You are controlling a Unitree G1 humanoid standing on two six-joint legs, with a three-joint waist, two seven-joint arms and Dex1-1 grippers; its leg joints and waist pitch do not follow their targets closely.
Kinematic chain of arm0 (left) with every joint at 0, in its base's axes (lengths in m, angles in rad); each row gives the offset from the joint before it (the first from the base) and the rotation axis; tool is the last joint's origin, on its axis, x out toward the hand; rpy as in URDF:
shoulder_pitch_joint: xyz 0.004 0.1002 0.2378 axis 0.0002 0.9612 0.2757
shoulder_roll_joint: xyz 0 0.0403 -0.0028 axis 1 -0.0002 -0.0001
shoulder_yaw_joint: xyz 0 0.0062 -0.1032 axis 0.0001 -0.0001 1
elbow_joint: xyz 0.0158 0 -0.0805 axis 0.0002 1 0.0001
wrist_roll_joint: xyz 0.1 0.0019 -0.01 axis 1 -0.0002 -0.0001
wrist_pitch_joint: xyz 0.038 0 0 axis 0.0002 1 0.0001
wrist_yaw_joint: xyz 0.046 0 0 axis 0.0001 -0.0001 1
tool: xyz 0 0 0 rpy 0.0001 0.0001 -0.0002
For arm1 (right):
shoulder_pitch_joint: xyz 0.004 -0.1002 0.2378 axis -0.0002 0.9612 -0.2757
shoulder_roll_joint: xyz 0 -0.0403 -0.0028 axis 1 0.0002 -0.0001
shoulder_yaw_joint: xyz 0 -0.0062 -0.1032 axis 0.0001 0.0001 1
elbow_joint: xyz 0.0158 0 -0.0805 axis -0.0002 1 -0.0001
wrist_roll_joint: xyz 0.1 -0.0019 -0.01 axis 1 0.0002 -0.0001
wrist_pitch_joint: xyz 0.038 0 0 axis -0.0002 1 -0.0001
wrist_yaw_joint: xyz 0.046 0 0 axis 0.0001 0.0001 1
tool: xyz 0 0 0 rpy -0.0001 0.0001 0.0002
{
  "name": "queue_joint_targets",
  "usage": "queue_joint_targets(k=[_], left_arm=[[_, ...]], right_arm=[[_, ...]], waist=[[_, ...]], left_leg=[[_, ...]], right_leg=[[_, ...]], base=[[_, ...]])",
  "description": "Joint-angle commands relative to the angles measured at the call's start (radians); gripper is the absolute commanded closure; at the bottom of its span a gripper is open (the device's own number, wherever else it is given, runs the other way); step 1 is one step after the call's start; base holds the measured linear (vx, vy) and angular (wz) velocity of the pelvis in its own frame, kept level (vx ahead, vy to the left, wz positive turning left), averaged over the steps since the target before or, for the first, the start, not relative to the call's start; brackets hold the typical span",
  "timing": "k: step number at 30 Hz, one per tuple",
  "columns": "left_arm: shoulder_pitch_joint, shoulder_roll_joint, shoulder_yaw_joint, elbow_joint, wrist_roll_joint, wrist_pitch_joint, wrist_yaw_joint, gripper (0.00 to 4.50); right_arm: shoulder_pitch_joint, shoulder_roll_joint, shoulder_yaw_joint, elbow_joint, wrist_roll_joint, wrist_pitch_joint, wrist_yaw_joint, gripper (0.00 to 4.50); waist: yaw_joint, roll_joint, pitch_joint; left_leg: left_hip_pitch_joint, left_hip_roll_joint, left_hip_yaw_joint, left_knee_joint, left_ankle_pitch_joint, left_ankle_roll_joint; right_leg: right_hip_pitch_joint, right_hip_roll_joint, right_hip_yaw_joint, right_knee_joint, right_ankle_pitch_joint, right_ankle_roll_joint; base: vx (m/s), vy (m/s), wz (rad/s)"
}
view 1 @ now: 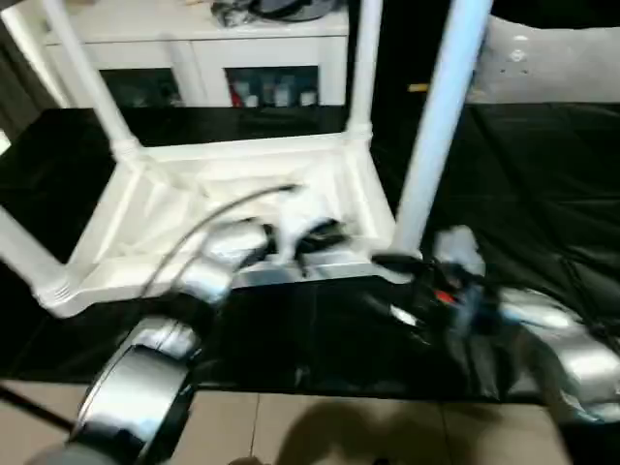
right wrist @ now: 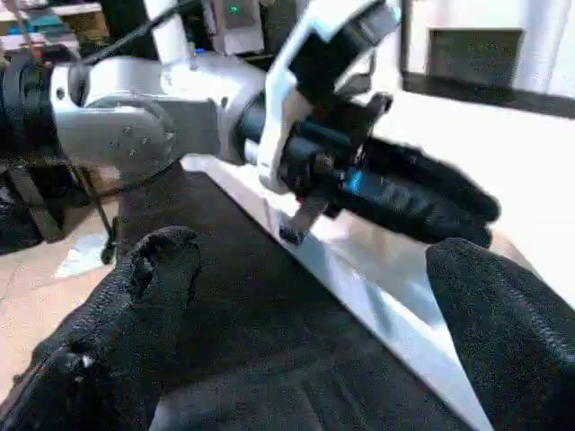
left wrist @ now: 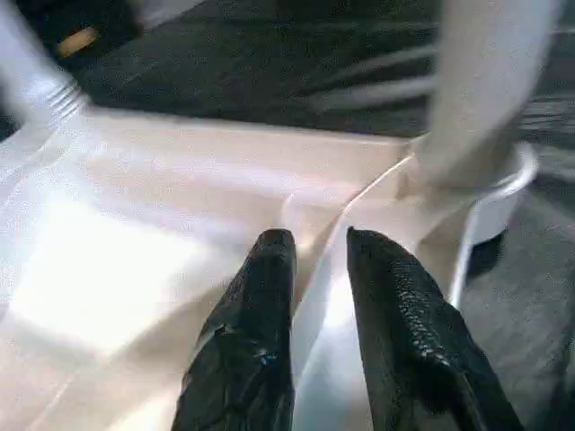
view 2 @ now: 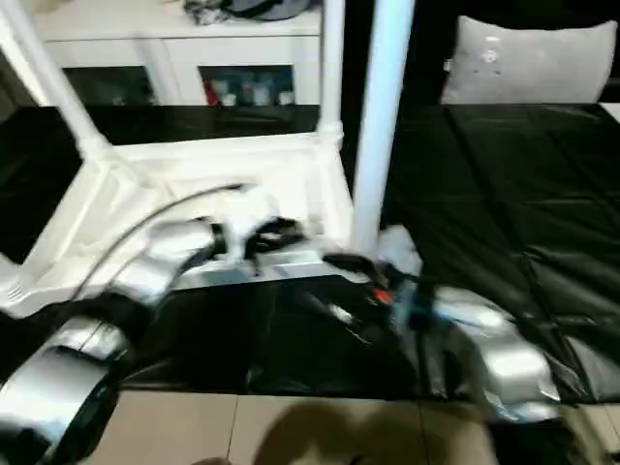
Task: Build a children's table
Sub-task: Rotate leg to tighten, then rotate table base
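My left hand (left wrist: pixel 314 260), narrowly parted, hovers above the upturned table; my right hand (right wrist: pixel 305 305) gapes empty. Snagging could tip legs (view 1: pixel 436 126).

left pincer (left wrist: pixel 316 269) fingers slightly parted; right pincer (right wrist: pixel 305 296) fingers spread wide, both arms reaching forward.

No text, label, brand, number or sign can be read on anything here
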Motion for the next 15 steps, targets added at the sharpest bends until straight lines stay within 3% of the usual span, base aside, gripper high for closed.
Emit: queue_joint_targets(k=[1,5,6,7,8,9,11,12,13,15], left_arm=[[0.015,0.032,0.031,-0.064,-0.011,0.044,0.021,3.39],[0.092,0.088,0.072,-0.189,-0.011,0.124,0.076,3.39],[0.129,0.113,0.097,-0.248,-0.009,0.179,0.107,3.39],[0.162,0.134,0.12,-0.299,-0.003,0.225,0.135,3.22],[0.204,0.153,0.151,-0.37,0.001,0.28,0.169,3.12],[0.243,0.162,0.174,-0.439,0.002,0.326,0.196,3.05],[0.285,0.164,0.196,-0.514,-0.001,0.368,0.221,2.92],[0.334,0.152,0.211,-0.599,-0.015,0.406,0.236,2.78],[0.367,0.138,0.214,-0.651,-0.033,0.425,0.236,2.67],[0.426,0.117,0.205,-0.731,-0.087,0.44,0.219,2.61]], right_arm=[[-0.022,0.017,0.003,0.011,-0.021,-0.016,-0.039,0.06],[-0.059,0.074,0.014,0.046,-0.054,-0.031,-0.125,0.06],[-0.073,0.092,0.023,0.066,-0.071,-0.04,-0.149,0.06],[-0.085,0.106,0.034,0.083,-0.088,-0.052,-0.165,0.01],[-0.102,0.123,0.046,0.107,-0.104,-0.06,-0.186,0.0],[-0.117,0.139,0.054,0.128,-0.118,-0.066,-0.205,0.0],[-0.135,0.158,0.063,0.152,-0.135,-0.071,-0.23,0.0],[-0.156,0.181,0.074,0.186,-0.157,-0.072,-0.266,0.0],[-0.17,0.197,0.082,0.212,-0.174,-0.074,-0.29,0.0],[-0.191,0.227,0.091,0.265,-0.206,-0.082,-0.349,0.0]], waist=[[0.001,-0.018,-0.066],[0.0,-0.009,-0.068],[-0.001,-0.01,-0.067],[-0.005,-0.003,-0.072],[-0.006,0.004,-0.068],[-0.015,0.003,-0.069],[-0.02,0.013,-0.065],[-0.02,0.014,-0.069],[-0.023,0.011,-0.064],[-0.019,0.015,-0.065]], left_leg=[[-0.005,0.035,-0.005,-0.077,-0.117,0.076],[-0.003,0.042,-0.01,-0.079,-0.108,0.057],[-0.003,0.036,-0.006,-0.078,-0.112,0.057],[-0.004,0.044,-0.01,-0.08,-0.091,0.047],[-0.006,0.038,-0.008,-0.079,-0.093,0.052],[-0.005,0.04,-0.008,-0.08,-0.1,0.044],[-0.003,0.035,-0.007,-0.079,-0.125,0.047],[0.002,0.039,-0.007,-0.079,-0.13,0.04],[-0.004,0.04,-0.007,-0.084,-0.136,0.038],[0.003,0.041,-0.007,-0.083,-0.161,0.027]], right_leg=[[0.067,-0.05,0.053,-0.071,-0.334,-0.118],[0.065,-0.053,0.059,-0.057,-0.268,-0.137],[0.067,-0.049,0.059,-0.059,-0.265,-0.135],[0.068,-0.053,0.062,-0.045,-0.214,-0.155],[0.066,-0.05,0.06,-0.05,-0.217,-0.152],[0.069,-0.05,0.06,-0.046,-0.203,-0.163],[0.068,-0.046,0.058,-0.056,-0.232,-0.159],[0.066,-0.048,0.06,-0.051,-0.223,-0.167],[0.068,-0.047,0.06,-0.054,-0.227,-0.171],[0.063,-0.049,0.062,-0.053,-0.242,-0.175]], base=[[0.0,0.0,0.0],[0.0,0.0,0.0],[0.0,0.0,0.0],[0.0,0.0,0.0],[0.0,0.0,0.0],[0.0,0.0,0.0],[0.0,0.0,0.0],[0.0,0.0,0.0],[0.0,0.0,0.0],[0.0,0.0,0.0]])
